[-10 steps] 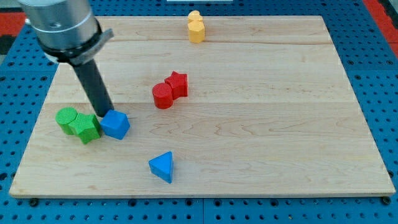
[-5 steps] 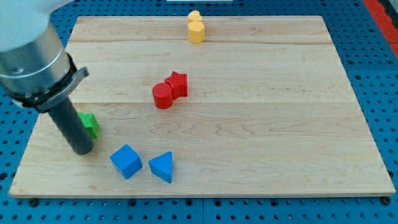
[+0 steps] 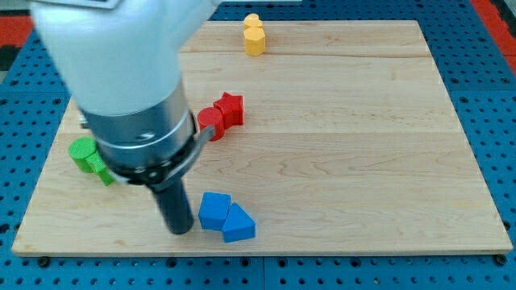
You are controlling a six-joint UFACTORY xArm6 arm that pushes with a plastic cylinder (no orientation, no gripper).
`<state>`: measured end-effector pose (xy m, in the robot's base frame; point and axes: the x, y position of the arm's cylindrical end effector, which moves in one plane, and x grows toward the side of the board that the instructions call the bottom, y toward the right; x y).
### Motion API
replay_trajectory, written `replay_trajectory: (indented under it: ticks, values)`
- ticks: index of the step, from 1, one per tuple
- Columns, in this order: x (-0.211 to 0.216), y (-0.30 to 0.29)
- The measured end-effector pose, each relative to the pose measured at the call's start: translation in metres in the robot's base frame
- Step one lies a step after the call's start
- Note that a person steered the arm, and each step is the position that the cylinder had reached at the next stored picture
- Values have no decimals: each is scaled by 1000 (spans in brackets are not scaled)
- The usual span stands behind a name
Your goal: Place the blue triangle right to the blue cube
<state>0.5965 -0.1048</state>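
The blue cube [image 3: 214, 210] lies near the board's bottom edge, left of centre. The blue triangle [image 3: 239, 225] touches its right side, slightly lower. My tip [image 3: 179, 230] stands on the board just left of the blue cube, very close to it or touching. The arm's large grey body fills the view's upper left and hides part of the board.
Two red blocks [image 3: 220, 115] sit together at mid-board, partly behind the arm. Two green blocks [image 3: 86, 155] lie at the left edge, partly hidden. Two yellow blocks [image 3: 254, 35] stand at the top centre. The wooden board [image 3: 363, 161] lies on a blue pegboard.
The blue cube slid down, then right, and now touches the triangle, which shifted right. My tip went from beside the cube, out to the left, to just left of it.
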Motion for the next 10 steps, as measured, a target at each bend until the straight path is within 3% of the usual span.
replay_trajectory:
  ticks: [1,3,4,6,9,10]
  values:
    - [23,0]
    - [22,85]
    - [22,82]
    - [9,106]
    - [6,217]
    - [-5,228]
